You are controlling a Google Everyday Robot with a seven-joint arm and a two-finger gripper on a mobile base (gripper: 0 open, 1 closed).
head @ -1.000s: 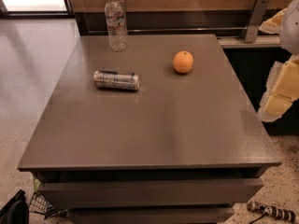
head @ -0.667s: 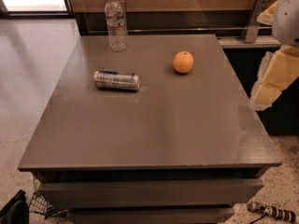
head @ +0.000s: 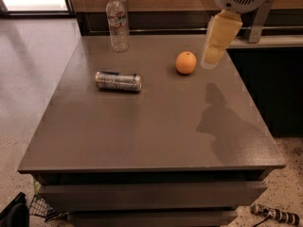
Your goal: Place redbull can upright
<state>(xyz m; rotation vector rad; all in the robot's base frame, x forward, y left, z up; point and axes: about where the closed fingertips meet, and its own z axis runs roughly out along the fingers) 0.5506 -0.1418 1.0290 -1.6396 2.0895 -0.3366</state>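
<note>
Since the earlier views, our gripper (head: 212,56) has swung in from beyond the right edge of the grey table (head: 142,141). It now hangs over the far right part of the top. The can, the fruit and the bottle lie where they did.

Nearest us, the front half of the table carries only the arm's shadow (head: 215,117), on the right. Further back, left of centre, the redbull can (head: 118,81) lies on its side. Its long axis runs left to right, close to parallel with the front edge, the right end a touch nearer to us. We cannot say which end is the top. Beyond it and to the right sits an orange (head: 185,62), with the gripper just beside it, raised above the surface and well apart from the can. The pincer is wide apart, and it holds nothing we can see. The water bottle (head: 118,22) stands upright at the far left.

We judge this to be the approach, with nothing grasped yet. Next we must travel left past the orange, come down across the can's short axis, then lift and tip it onto one end.
</note>
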